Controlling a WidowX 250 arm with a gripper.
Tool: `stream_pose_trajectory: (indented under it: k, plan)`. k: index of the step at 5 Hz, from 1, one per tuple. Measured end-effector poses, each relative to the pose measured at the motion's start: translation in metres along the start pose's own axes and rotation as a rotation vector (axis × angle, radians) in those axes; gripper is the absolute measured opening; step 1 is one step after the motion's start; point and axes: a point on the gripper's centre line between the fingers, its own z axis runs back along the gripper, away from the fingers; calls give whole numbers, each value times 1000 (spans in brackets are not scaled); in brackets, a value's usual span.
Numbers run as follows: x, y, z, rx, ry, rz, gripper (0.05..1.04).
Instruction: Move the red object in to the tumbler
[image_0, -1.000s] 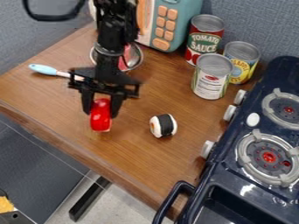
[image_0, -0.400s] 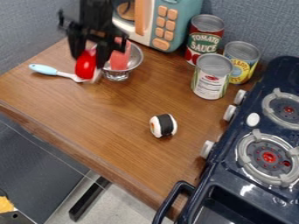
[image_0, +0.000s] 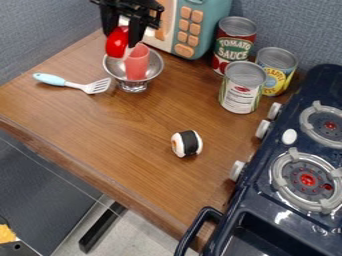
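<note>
The black gripper (image_0: 123, 43) hangs near the top edge, left of the toy microwave, shut on the red object (image_0: 117, 42). That object, red with a whitish underside, is held in the air over the back left rim of a metal bowl. In the footed metal bowl (image_0: 154, 68), which may be a colander, stands a pinkish-red tumbler (image_0: 137, 63). The red object is just up and to the left of the tumbler's top; whether the two touch, I cannot tell.
A blue-handled spatula (image_0: 64, 83) lies left of the bowl. The microwave (image_0: 200, 30) stands behind, with several cans (image_0: 243, 87) to its right. A sushi piece (image_0: 187, 143) sits mid-table; the stove (image_0: 270, 160) is at right.
The gripper has carried the red object up off the front of the table toward the back, then rightward to the bowl. The spatula's head and the bowl have come into clear sight.
</note>
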Motion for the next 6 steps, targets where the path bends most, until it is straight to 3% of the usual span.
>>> stream_pose_trajectory:
  k: [2, 4, 5, 6]
  plan:
    - [8, -2, -22, -29, 65, -27, 545]
    - [17, 21, -39, -92, 93, 44, 545]
    - [21, 23, -37, -94, 89, 48, 545]
    - [19, 21, -43, -107, 128, 44, 545]
